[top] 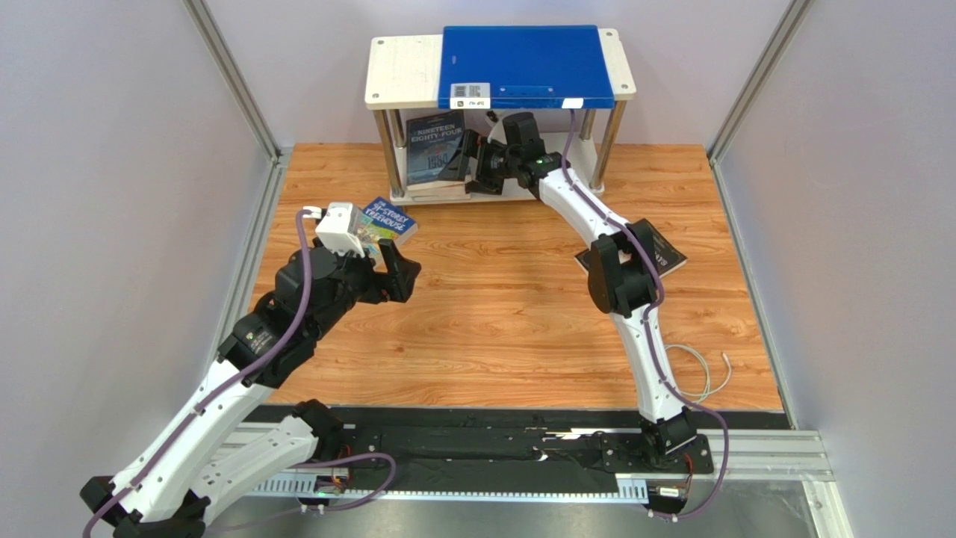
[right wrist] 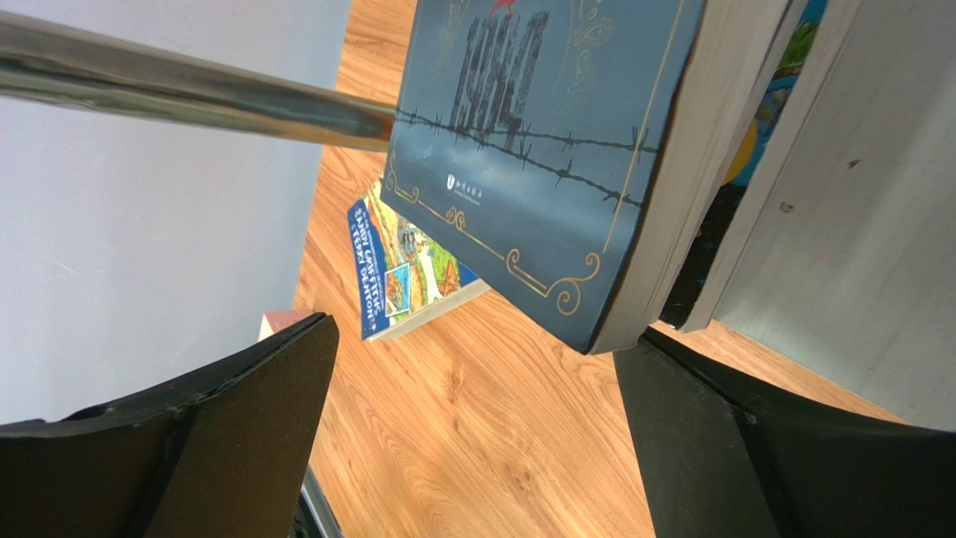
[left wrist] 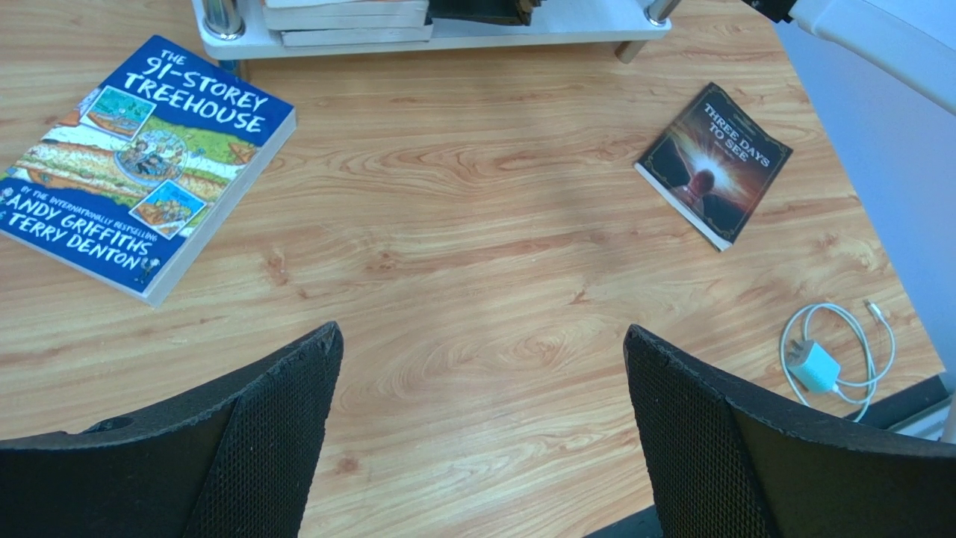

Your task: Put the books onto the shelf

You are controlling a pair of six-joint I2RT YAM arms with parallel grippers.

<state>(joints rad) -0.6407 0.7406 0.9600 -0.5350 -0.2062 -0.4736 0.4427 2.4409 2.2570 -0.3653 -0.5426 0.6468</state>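
Observation:
The shelf (top: 404, 67) stands at the back, and the navy book (top: 435, 146) leans on its lower tier over a flat stack of books (left wrist: 348, 17). My right gripper (top: 485, 168) is open just right of the navy book (right wrist: 539, 146). One fingertip sits close under the book's corner, and nothing is between the jaws. The blue Treehouse book (left wrist: 140, 163) lies flat on the table in front of the shelf's left side. My left gripper (left wrist: 483, 336) hovers open and empty near it. A dark book (left wrist: 715, 160) lies at the right, partly hidden by the right arm in the top view.
A large blue folder (top: 527, 65) lies on the shelf's top board. A silver shelf post (right wrist: 191, 90) crosses the right wrist view. A light turquoise charger with coiled cable (left wrist: 836, 359) lies near the table's front right edge. Grey walls close in both sides.

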